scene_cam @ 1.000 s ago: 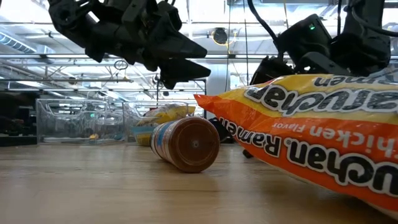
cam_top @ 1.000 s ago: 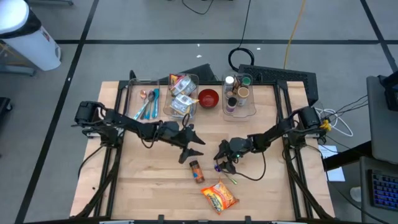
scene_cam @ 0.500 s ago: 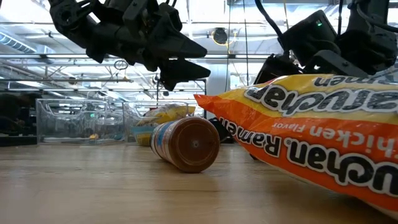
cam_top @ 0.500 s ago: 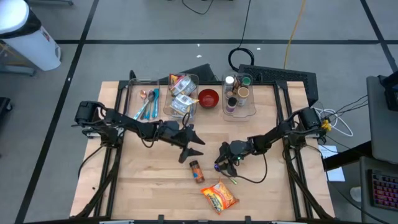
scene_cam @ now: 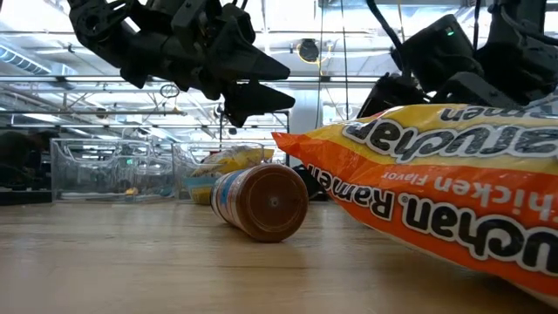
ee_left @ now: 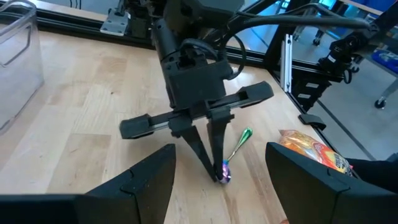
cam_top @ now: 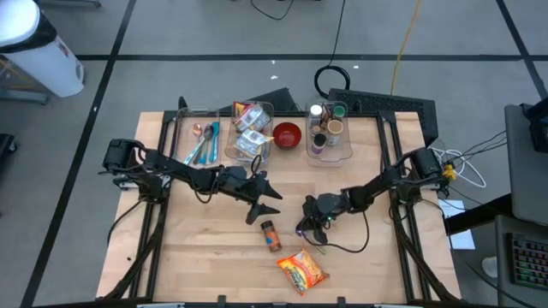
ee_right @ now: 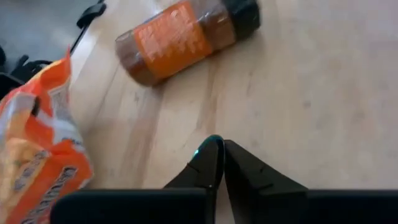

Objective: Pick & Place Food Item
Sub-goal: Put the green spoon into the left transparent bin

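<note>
Right gripper [ee_left: 219,176] is pinching narrow, fingers together on the shiny purple tip of the small thin green stick [ee_left: 238,143], which is lying on the light wooden table [cam_top: 197,257], right of centre and toward the near side. The grip looks to be catching only the very end, so the green stick is likely swinging or slipping out on the lift. If the fingers are closing just beside the tip, they are coming up empty. The stem is pointing toward the orange crinkly plastic ramen packet [cam_top: 301,269] lying near the front edge, so a low drag is risking a snag there.

The brown cylindrical spice bottle with the orange label [cam_top: 271,236] is lying on its side just left of the right gripper, and it is likely rolling if bumped. Left gripper [cam_top: 267,208] is hovering above the table centre, jaws spread wide and holding nothing, close enough to be crowding a path leftward.

Along the far edge the clear plastic bins [cam_top: 248,133] and the red round bowl [cam_top: 287,134] are sitting well apart from the grasp.
</note>
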You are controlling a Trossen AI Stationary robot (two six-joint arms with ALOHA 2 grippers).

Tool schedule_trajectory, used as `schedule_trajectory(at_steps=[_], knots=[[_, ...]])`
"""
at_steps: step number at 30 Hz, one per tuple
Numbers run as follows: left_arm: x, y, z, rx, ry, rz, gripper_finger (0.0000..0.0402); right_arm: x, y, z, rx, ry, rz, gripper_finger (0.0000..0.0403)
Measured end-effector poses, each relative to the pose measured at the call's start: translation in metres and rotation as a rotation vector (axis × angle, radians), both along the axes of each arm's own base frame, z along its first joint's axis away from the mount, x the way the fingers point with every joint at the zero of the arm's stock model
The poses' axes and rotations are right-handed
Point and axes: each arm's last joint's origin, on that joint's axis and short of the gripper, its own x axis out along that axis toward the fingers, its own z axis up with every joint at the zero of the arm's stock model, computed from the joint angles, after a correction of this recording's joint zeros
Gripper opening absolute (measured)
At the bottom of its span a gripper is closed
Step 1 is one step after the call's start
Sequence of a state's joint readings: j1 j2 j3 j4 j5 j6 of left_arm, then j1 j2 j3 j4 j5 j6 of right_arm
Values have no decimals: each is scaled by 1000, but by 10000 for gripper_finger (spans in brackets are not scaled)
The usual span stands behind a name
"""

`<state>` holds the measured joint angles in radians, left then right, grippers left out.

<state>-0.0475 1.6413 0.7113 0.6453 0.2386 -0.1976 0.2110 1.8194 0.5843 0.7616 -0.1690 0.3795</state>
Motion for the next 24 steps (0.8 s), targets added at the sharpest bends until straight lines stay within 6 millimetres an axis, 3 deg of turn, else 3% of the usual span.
schedule_trajectory(at_steps=[9,16,24], knots=[[0,4,1,0,-4,12,257,6,-26,25,-32,-130,-73,1],[-4,11,13,42,-40,22,257,0,-52,67,-124,-267,-118,1],[-19,31,39,113,-71,109,258,-20,-75,121,-218,-442,-212,0]])
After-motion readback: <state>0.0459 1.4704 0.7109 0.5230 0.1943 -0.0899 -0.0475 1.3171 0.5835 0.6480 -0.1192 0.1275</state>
